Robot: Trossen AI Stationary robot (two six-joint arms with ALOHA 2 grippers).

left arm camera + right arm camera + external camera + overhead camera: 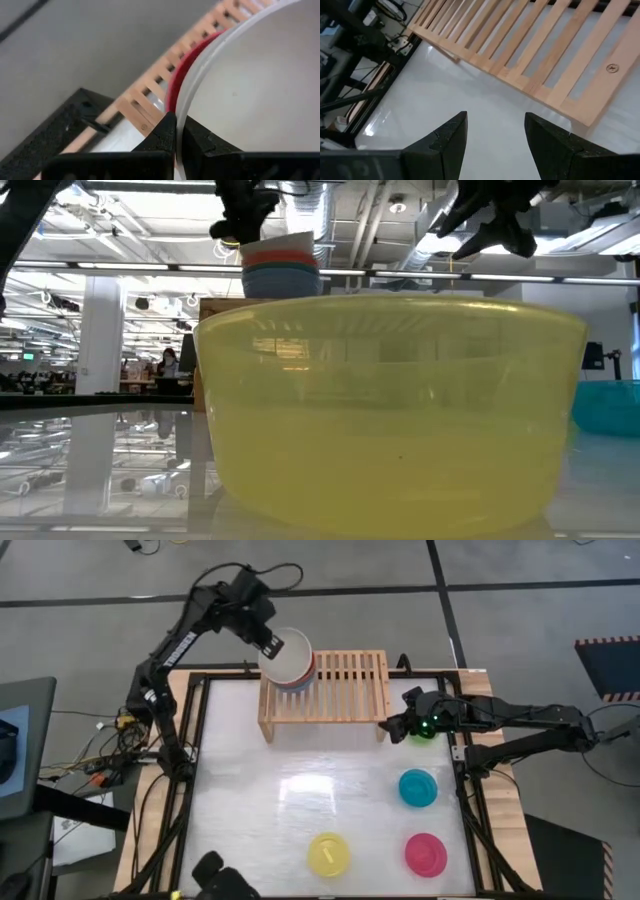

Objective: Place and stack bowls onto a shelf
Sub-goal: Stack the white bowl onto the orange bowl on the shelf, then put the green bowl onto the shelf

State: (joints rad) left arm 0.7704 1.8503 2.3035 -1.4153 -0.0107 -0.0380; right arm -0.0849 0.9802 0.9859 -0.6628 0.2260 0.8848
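On the left end of the light-wood shelf [335, 690] stands a stack of larger bowls [282, 268]: the cream white bowl [292, 660] on top, the red bowl [181, 75] under it, and blue and teal ones below. My left gripper [272, 643] is shut on the white bowl. My right gripper [388, 726] hangs open and empty by the shelf's right near leg, above the table. A bit of lime green [428, 728] shows under its wrist. The cyan bowl [417, 787], yellow bowl [329, 854] and magenta bowl [425, 854] rest on the table. My left gripper [179, 125] holds the cream white bowl by its rim [186, 107] on the side toward the table's far left. The wall is pinched with one finger inside the bowl and one outside. The fingers slant down from the far left. The bowl sits nested in the red bowl.
The shelf's middle and right slats [540, 55] are bare. The black table frame [470, 790] runs round the white tabletop [280, 790]. In the low view the yellow bowl [390, 410] fills the foreground and hides most of the shelf. Cables lie beyond the table's left edge [110, 740].
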